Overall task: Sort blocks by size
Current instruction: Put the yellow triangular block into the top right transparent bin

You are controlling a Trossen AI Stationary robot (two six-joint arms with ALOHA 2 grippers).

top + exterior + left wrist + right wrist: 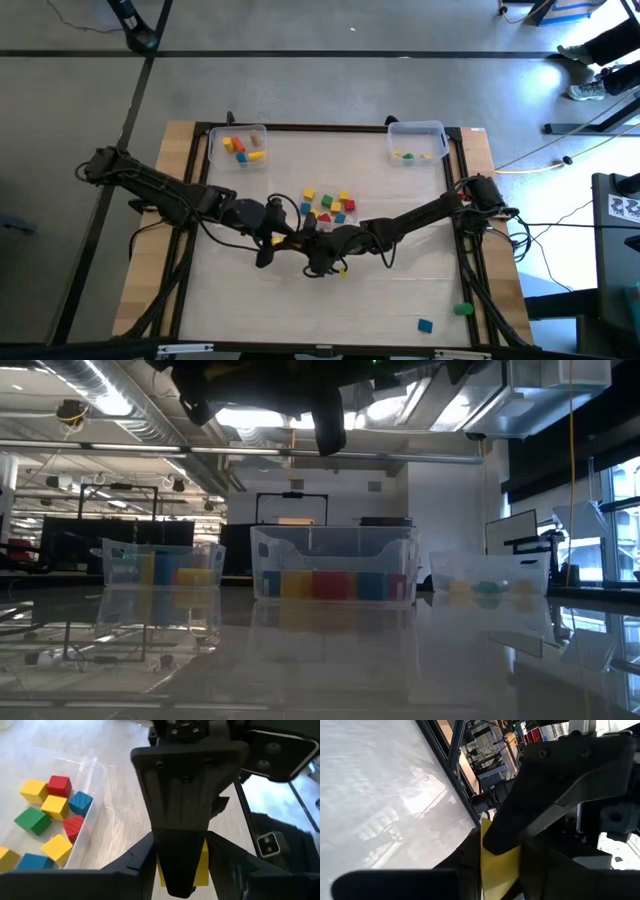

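Above the middle of the table my two grippers meet, the left (290, 236) coming from the table's left and the right (312, 248) from the table's right. Between them is one yellow block (202, 869), also seen in the right wrist view (496, 866), and both grippers are shut on it. The other gripper's dark finger covers most of the block in each wrist view. Loose red, yellow, green and blue blocks (328, 204) lie in a clear bin (88, 815) just beyond the grippers. My left gripper pinches the yellow block between its two fingers, by two opposite sides (204, 875). It comes from the table's left, slanting down. The block is lifted clear of the table; the right gripper's finger (182, 820) hides its middle. My right gripper has the same block between its two fingers, with one yellow face (492, 870) showing. It reaches in nearly level from the table's right. The left gripper's finger (555, 790) lies across the block's upper part and hides the rest of the hold.
A clear bin (238, 146) with yellow and orange blocks stands at the far left, and another (417, 141) with small yellow and green blocks at the far right. A blue block (425, 325) and a green one (462, 310) lie by the near right corner.
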